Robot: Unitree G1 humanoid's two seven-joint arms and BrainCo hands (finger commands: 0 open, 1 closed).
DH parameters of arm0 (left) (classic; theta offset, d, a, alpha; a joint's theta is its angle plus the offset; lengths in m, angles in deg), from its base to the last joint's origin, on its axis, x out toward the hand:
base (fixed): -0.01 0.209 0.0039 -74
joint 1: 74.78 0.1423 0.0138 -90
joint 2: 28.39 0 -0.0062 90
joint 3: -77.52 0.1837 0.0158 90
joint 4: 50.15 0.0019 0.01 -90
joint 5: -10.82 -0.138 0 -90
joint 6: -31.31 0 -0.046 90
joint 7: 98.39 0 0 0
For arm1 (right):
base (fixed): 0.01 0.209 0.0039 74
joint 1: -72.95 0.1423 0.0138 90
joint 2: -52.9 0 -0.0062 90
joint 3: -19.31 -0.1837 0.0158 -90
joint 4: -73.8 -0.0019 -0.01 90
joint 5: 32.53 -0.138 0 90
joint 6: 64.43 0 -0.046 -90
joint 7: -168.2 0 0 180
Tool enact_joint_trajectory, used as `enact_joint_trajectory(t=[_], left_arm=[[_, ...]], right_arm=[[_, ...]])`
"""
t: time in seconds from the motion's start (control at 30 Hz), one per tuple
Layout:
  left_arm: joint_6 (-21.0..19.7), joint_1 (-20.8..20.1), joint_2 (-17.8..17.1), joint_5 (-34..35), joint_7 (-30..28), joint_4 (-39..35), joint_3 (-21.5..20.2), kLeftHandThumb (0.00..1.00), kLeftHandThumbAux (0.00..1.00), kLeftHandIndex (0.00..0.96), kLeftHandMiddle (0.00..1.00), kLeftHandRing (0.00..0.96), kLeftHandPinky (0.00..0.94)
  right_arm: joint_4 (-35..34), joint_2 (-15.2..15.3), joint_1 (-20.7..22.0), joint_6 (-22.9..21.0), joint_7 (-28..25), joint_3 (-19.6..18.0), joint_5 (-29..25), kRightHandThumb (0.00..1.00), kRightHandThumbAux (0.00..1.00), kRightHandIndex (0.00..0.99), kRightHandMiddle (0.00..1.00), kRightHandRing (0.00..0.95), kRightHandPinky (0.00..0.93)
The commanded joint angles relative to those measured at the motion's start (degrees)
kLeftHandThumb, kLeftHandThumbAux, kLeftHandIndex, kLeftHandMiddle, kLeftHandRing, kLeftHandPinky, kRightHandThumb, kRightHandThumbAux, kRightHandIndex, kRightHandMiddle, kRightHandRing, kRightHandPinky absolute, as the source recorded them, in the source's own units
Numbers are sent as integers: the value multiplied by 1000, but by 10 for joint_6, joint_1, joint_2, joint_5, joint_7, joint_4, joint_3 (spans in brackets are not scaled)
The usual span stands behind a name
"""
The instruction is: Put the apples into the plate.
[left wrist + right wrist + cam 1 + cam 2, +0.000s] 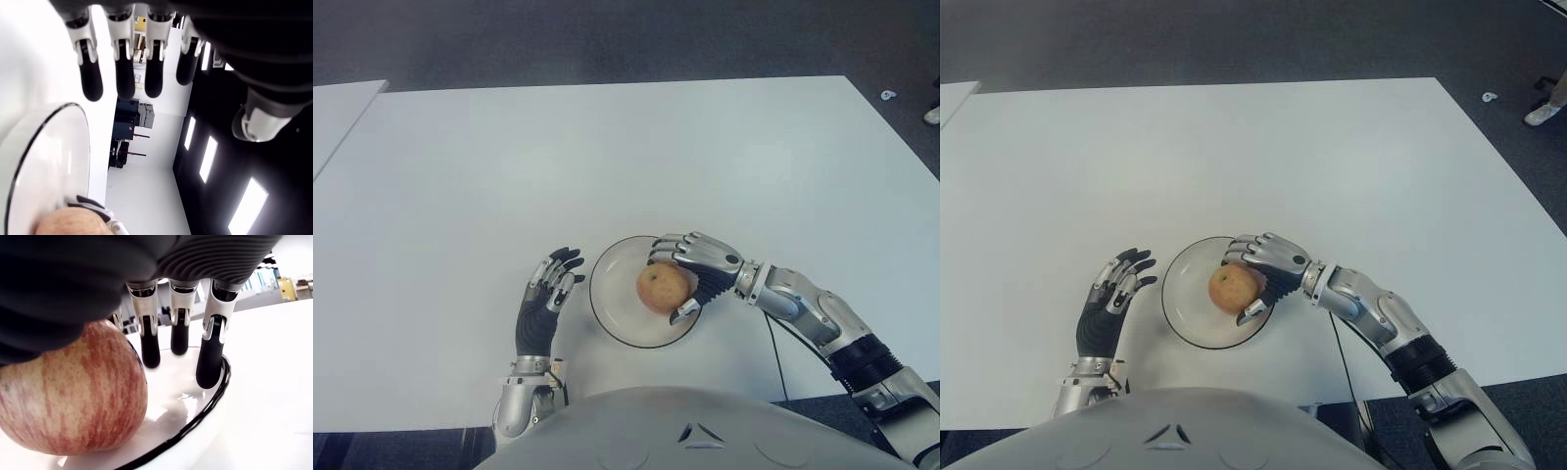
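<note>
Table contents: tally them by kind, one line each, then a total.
Apple: 1, in the plate under the right robot hand
Plate: 1
Robot hands: 2, the left robot hand beside the plate on its left
Total: 4

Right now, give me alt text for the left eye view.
The right robot hand cups an apple sitting in a clear plate on a white table. The left robot hand shows open, left of the plate.

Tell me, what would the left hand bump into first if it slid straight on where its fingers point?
Probably nothing: the left hand points up and slightly right, past the plate rim, onto bare table.
</note>
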Motion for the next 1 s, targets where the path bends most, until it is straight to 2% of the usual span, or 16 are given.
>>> enact_joint_trajectory(t=[0.03, 0.17, 0.33, 0.47, 0.7, 1.0], left_arm=[[-2, -7, 1, 1, 1, 16, -2, 317, 521, 221, 245, 272, 326], [-4, -13, 2, -2, 4, 20, -4, 319, 525, 223, 246, 276, 333], [-1, -20, 3, -7, 5, 29, -6, 312, 526, 222, 243, 276, 332], [4, -26, 4, -9, 5, 38, -8, 311, 534, 220, 243, 276, 332], [7, -33, 5, -12, 5, 46, -9, 311, 540, 217, 243, 275, 330], [11, -39, 7, -13, 4, 52, -11, 310, 540, 221, 244, 276, 334]], right_arm=[[-8, 14, -5, -7, -22, -11, 5, 99, 315, 28, 67, 45, 49], [-21, 13, -15, -6, -19, -29, -9, 120, 291, 5, 14, 9, 10], [-43, 21, -29, -3, -25, -58, -37, 136, 267, 0, 2, 1, 1], [-43, 21, -22, 13, -13, -73, -43, 157, 248, 0, 0, 0, 0], [-32, 15, -14, 30, 4, -82, -29, 180, 237, 0, 0, 0, 0], [-30, 19, -9, 37, -5, -92, -43, 194, 229, 0, 0, 0, 0]])
